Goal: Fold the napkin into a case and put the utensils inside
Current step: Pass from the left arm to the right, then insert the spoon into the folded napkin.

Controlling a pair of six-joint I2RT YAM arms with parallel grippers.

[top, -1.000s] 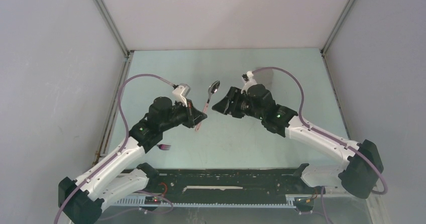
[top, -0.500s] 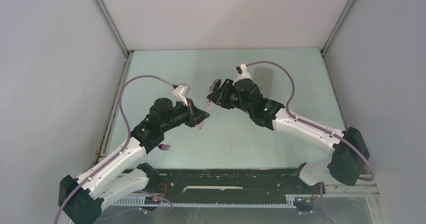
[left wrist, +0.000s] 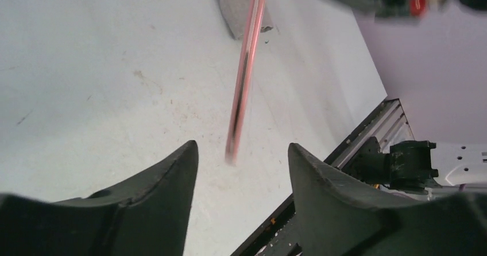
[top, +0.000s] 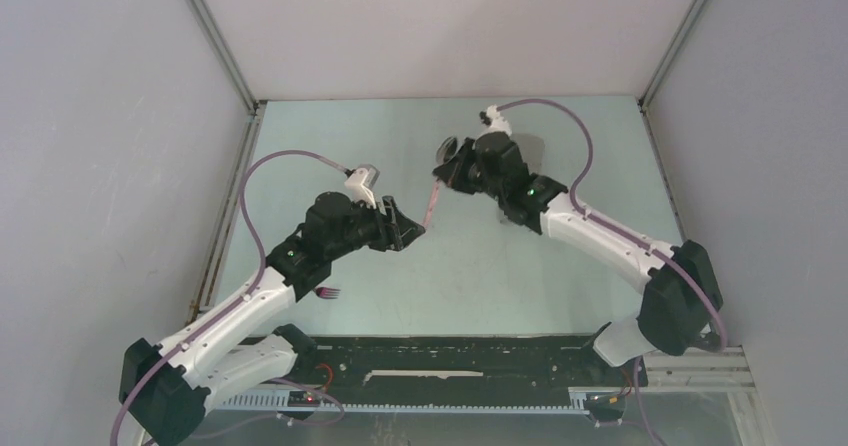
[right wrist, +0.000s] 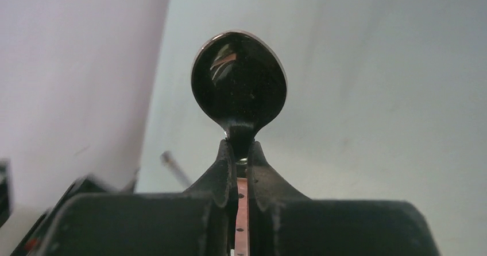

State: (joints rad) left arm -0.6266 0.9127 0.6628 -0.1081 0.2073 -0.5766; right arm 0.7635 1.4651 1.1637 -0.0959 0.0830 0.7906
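In right gripper (right wrist: 242,152), spoon (right wrist: 239,81); napkin (top: 532,152) half hidden

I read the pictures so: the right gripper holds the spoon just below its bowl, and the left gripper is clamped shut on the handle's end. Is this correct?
Not fully. The left gripper is open: the left wrist view shows its fingers apart on either side of the handle, not touching it. The right gripper does hold the spoon just below its bowl.
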